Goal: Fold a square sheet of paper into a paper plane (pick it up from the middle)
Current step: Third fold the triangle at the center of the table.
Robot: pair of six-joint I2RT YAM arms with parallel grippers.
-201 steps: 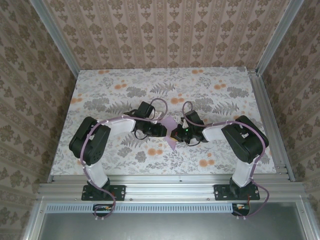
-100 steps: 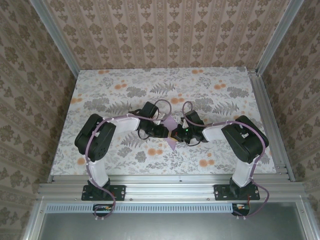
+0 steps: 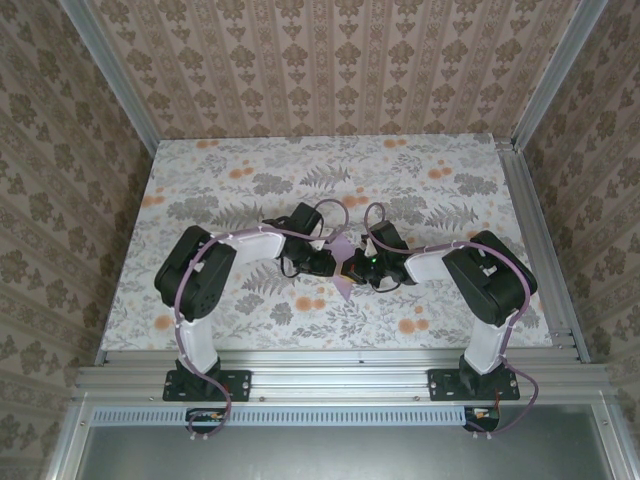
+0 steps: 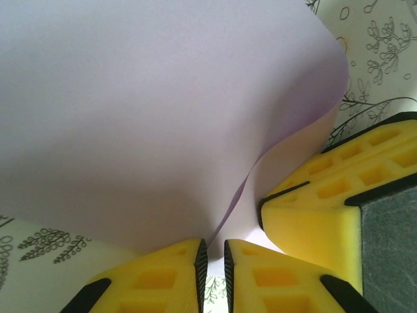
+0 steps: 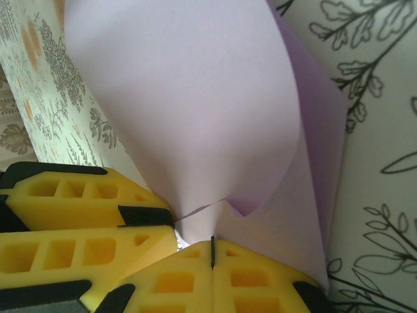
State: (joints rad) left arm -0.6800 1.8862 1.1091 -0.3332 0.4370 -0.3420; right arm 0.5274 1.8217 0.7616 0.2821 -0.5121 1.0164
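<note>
Step in hand, as I read it: pick-up from the middle, before the first centre fold, no crease set. The square sheet of paper (image 3: 342, 248) sits mid-bench (image 3: 200, 170), bowed up between both hands, halves curling. Right hand (image 5: 213, 251) is closed tight, pinching the sheet's middle. Left hand (image 4: 213, 261) faces it, touching or nearly so; its fingers (image 4: 176, 270) stand a slit apart, the sheet's bend dips into the slit, likely not clamped. Next move calls for the left to close on the bend, then bring the halves edge to edge without tearing.
</note>
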